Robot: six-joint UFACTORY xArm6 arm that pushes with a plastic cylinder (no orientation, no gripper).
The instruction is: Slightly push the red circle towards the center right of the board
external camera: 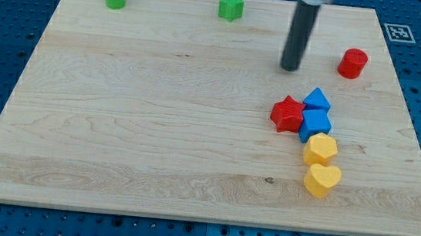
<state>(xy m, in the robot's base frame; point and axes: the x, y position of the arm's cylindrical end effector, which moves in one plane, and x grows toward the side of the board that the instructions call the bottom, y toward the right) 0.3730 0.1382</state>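
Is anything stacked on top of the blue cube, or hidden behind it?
Nothing sits on the blue cube. A blue triangle touches its far edge, the red star its left, and a yellow hexagon is below. The board under it is covered. My tip stands apart, above.

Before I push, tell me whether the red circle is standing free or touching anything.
Standing free. The red circle sits alone near the view's top right, apart from my tip to its left and the red star cluster below.

Lighting bright, even, diffuse from overhead; short soft shadows beneath blocks; board (157, 113) free of glare; focus sharp throughout; slight perspective keystoning at edges.
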